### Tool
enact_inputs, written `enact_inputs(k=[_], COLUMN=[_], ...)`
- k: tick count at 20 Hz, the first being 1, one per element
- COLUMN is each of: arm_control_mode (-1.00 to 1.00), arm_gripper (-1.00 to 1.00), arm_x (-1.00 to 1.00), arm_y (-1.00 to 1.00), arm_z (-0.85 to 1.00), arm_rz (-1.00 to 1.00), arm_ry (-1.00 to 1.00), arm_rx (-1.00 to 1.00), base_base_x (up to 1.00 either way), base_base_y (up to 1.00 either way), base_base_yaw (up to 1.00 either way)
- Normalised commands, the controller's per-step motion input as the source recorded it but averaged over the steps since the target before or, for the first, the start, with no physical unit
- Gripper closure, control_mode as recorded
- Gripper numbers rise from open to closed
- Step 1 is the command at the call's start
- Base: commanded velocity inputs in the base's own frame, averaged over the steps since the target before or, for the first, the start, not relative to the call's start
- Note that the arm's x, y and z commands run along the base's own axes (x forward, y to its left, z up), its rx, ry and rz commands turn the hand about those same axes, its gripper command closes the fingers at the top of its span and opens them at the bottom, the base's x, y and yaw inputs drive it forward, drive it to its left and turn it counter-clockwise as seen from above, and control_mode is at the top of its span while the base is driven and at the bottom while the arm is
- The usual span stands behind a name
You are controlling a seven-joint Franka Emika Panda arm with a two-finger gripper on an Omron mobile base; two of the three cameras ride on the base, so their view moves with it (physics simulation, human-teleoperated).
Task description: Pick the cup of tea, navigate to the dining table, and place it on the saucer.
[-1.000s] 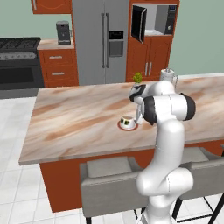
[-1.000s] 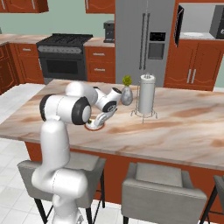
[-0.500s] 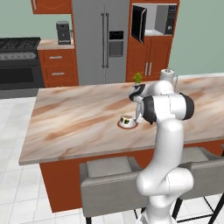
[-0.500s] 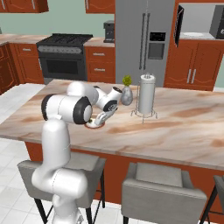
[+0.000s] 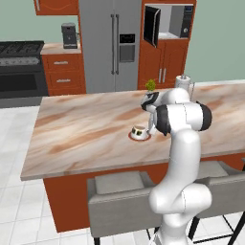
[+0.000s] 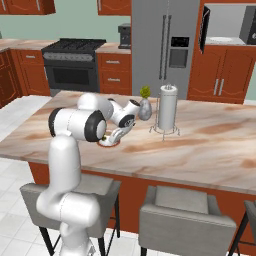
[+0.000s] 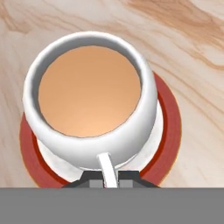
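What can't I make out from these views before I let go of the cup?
- Gripper fingertips: hand view, cut off by the bottom edge; shut on the cup handle, contact itself hidden.
- Cup base on the saucer: hand view, hidden by the cup's own body; touching or just above, can't tell.
- Saucer: right base view, mostly hidden behind the arm.
- Cup lettering: left base view, too small.

Cup of tea on its saucer

The white cup point(image 7: 92, 100), full of light brown tea, sits on the red-rimmed saucer point(image 7: 170, 127) on the marble tabletop point(image 7: 192, 52). Its thin handle runs down between the closed gripper point(image 7: 107, 178) tips.
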Motion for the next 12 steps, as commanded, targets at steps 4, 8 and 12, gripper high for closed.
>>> enact_inputs(k=[4,8,12], arm_control_mode=[-1.00,-1.00,-1.00], arm_gripper=[-1.00,-1.00,-1.00], arm_x=[0.00,0.00,0.00], arm_y=[0.00,0.00,0.00], arm_z=[0.00,0.00,0.04], arm_rz=[0.00,0.00,0.00], arm_ry=[0.00,0.00,0.00], arm_rx=[0.00,0.00,0.00], base_base_x=[0.00,0.00,0.00], base_base_y=[0.00,0.00,0.00], base_base_yaw=[0.00,0.00,0.00])
